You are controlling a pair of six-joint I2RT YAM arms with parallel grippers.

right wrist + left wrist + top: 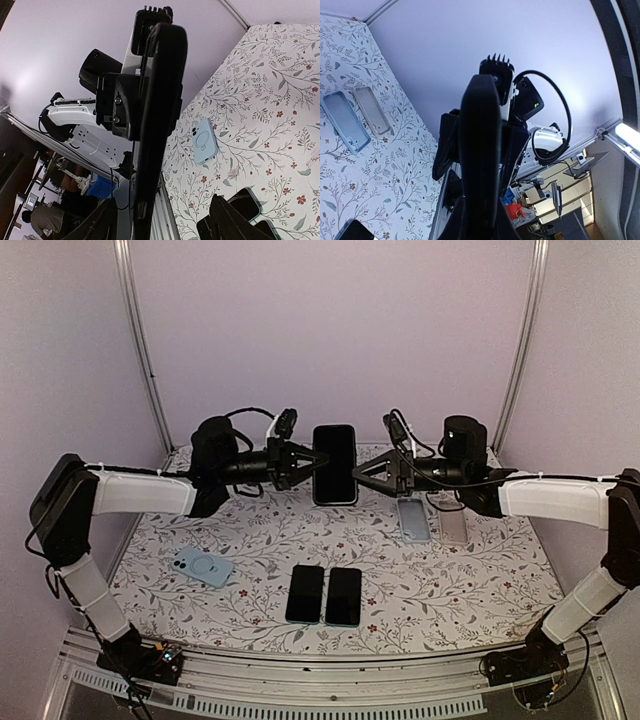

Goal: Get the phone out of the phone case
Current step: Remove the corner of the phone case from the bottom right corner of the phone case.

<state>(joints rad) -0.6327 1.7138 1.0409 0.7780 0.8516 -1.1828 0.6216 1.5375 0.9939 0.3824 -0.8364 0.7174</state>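
Only the left hand (pixel 303 463) pinches the phone (pixel 335 464), at its 9 o'clock edge, the right hand (pixel 362 475) spread at 3 o'clock, so it may pivot and drop onto the worktop (pixel 450 580).

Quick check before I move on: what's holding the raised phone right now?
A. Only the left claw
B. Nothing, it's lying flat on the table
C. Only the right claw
A: the left claw is shut on the left edge of the raised phone. The right claw has its fingers spread on either side of the phone in the right wrist view and is not gripping it.
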